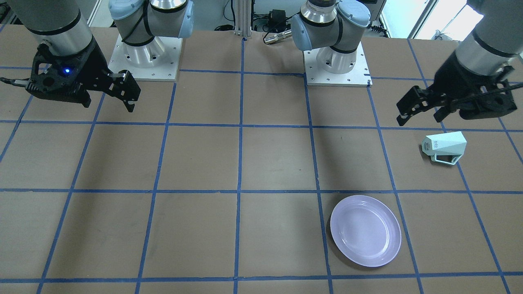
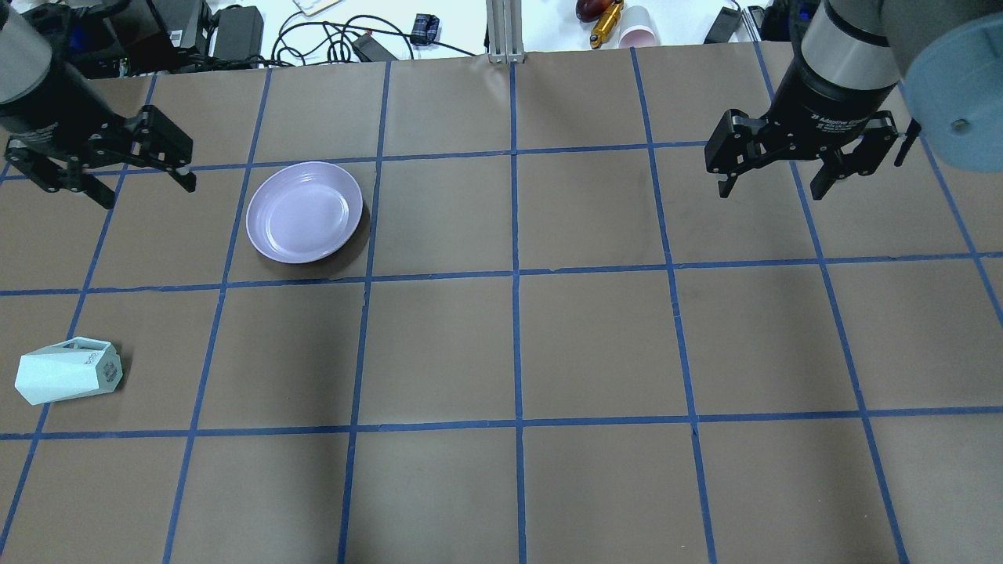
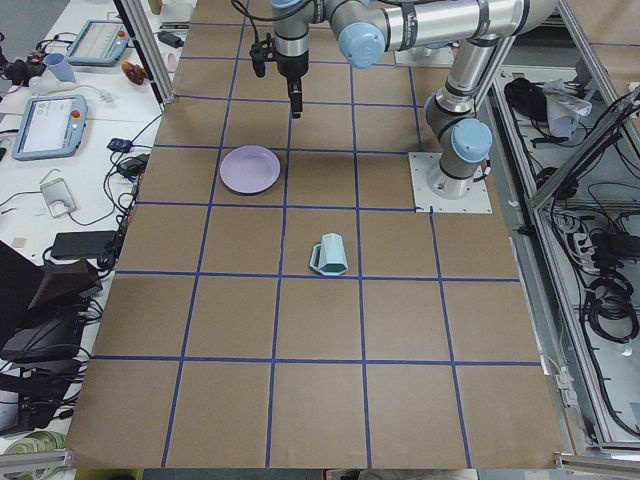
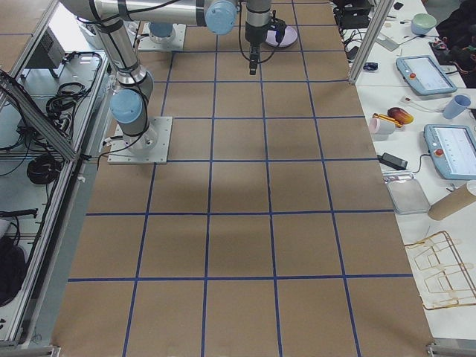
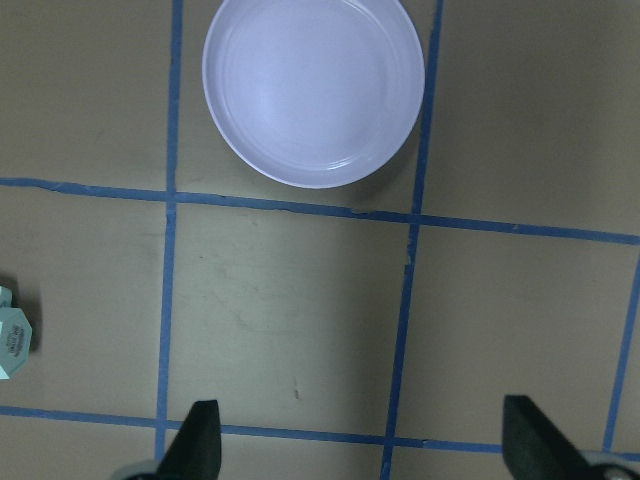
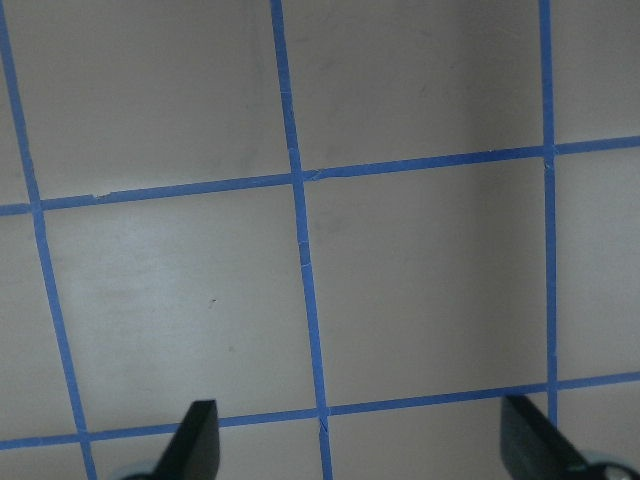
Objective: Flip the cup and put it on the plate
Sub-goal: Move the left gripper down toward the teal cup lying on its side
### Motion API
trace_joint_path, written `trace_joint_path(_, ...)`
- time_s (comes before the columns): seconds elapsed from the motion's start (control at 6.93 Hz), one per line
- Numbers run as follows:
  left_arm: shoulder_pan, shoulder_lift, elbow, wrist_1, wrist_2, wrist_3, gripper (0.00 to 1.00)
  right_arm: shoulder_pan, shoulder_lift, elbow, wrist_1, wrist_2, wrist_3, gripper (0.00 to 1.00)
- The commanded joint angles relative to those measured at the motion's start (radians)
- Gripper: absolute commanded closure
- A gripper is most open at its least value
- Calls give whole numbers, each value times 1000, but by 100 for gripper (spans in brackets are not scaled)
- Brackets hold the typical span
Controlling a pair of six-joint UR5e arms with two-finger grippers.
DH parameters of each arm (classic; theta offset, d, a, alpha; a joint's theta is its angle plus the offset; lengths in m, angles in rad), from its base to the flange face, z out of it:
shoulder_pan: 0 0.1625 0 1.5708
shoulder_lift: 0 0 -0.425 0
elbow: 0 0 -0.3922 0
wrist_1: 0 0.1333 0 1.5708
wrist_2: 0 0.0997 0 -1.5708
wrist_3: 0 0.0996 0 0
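The mint-green cup (image 2: 69, 374) lies on its side near the table's left edge, base end toward the middle and handle away from the robot; it also shows in the front view (image 1: 444, 147), the exterior left view (image 3: 328, 255) and at the left wrist view's edge (image 5: 8, 342). The lavender plate (image 2: 304, 211) sits empty farther out and to the cup's right (image 1: 365, 230) (image 5: 313, 90). My left gripper (image 2: 149, 190) (image 1: 419, 117) (image 5: 365, 450) is open and empty, raised above the table left of the plate. My right gripper (image 2: 772, 192) (image 1: 108, 105) (image 6: 360, 450) is open and empty, far right.
The brown table (image 2: 517, 352) bears a blue tape grid. The two arm bases (image 1: 143, 53) (image 1: 337, 61) stand at the robot's edge. Cables, chargers and a pink cup (image 2: 639, 35) lie beyond the far edge.
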Motion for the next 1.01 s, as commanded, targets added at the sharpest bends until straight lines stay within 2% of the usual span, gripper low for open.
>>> trace_joint_path(0.0,182,-20,-4,-5,-4,209,0,0,0,0,0,0,0,0)
trace_joint_path(0.43,346,-49,-5,-6,-4,235,0,0,0,0,0,0,0,0)
trace_joint_path(0.87,525,-130,-36,6,-91,505,0,0,0,0,0,-2,0,0)
